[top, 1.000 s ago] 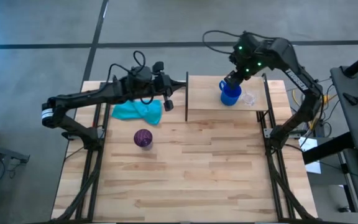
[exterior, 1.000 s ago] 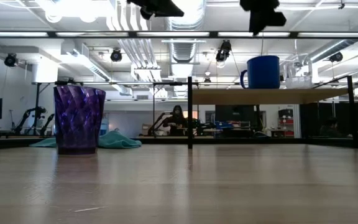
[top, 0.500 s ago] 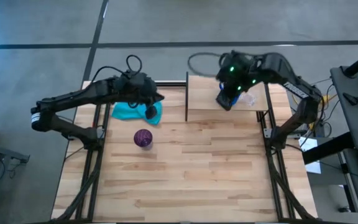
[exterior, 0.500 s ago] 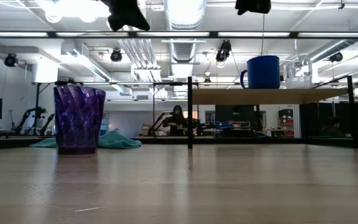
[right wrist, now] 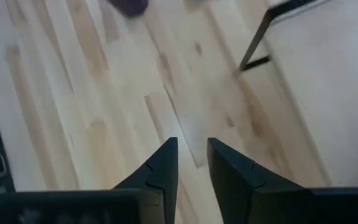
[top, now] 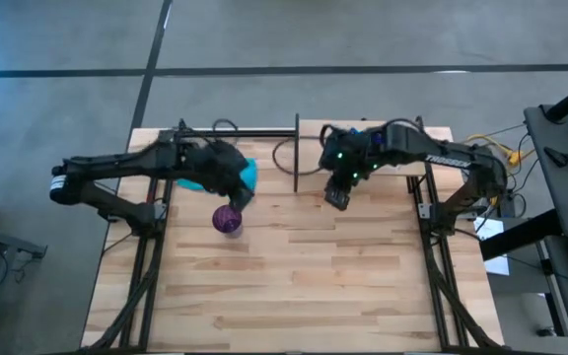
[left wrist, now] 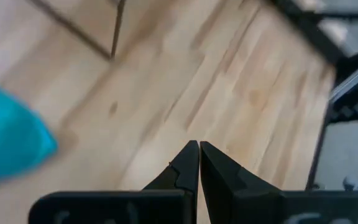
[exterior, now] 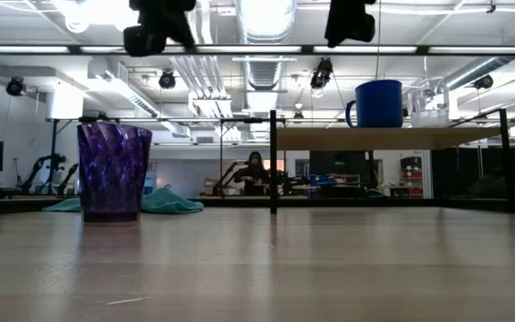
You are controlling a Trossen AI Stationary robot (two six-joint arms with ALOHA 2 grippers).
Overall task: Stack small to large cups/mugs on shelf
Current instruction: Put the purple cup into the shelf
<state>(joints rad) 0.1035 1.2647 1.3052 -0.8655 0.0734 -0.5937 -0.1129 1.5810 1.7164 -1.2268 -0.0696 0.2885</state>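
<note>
Left tool (top: 237,197), fingers pressed together and empty, is hovering beside the purple ribbed tumbler (top: 228,219); right tool (top: 336,198), slightly parted and empty, is hanging off the shelf (top: 402,168) front edge.

Blue mug (exterior: 379,103): hidden under the right arm in the high view.
Clear cup (exterior: 428,116): too faint to resolve.
Purple tumbler (right wrist: 128,5): cut off, blurred.
Teal cloth (left wrist: 8,142): cropped by frame edge.

left claw (left wrist: 198,163), tips together, above striped tabletop (left wrist: 229,81), teal cloth (left wrist: 8,140) beside
</note>
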